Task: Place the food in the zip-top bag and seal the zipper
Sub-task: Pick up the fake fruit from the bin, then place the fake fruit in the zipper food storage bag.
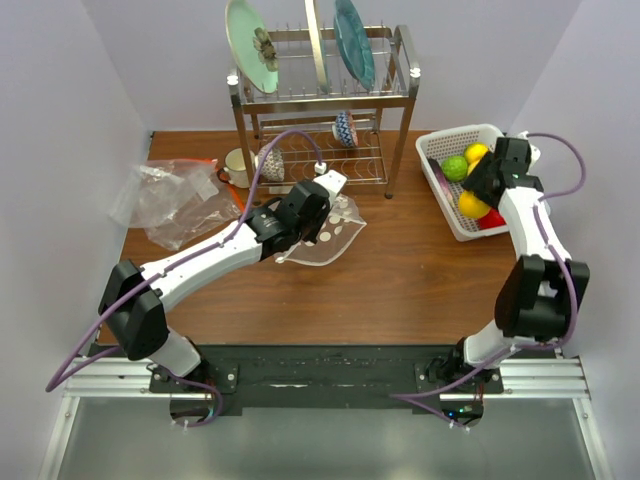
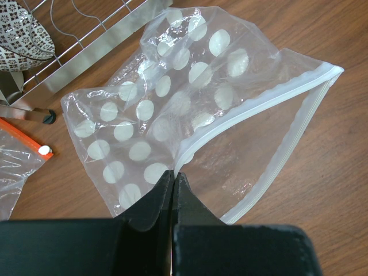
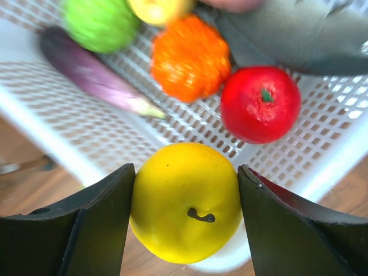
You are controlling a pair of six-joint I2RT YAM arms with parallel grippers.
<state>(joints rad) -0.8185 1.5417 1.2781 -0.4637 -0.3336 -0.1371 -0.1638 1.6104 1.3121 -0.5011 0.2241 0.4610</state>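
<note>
The dotted zip-top bag (image 1: pixel 325 238) hangs from my left gripper over the table in front of the dish rack, its mouth gaping, and it also shows in the left wrist view (image 2: pixel 172 109). My left gripper (image 2: pixel 173 175) is shut on the bag's mouth edge at the white zipper strip (image 2: pixel 253 106). My right gripper (image 3: pixel 187 178) is shut on a yellow toy fruit (image 3: pixel 185 210), held over the near rim of the white basket (image 3: pixel 63 123). In the basket lie a red fruit (image 3: pixel 260 103), an orange one (image 3: pixel 190 57), a green one (image 3: pixel 99 23) and a purple eggplant (image 3: pixel 92 75).
A metal dish rack (image 1: pixel 320 105) with plates and cups stands at the back centre. Plain crumpled clear plastic (image 1: pixel 170 200) lies at the left, with an orange-edged bag (image 2: pixel 23 141) near it. The white basket (image 1: pixel 440 195) sits at the right by the wall.
</note>
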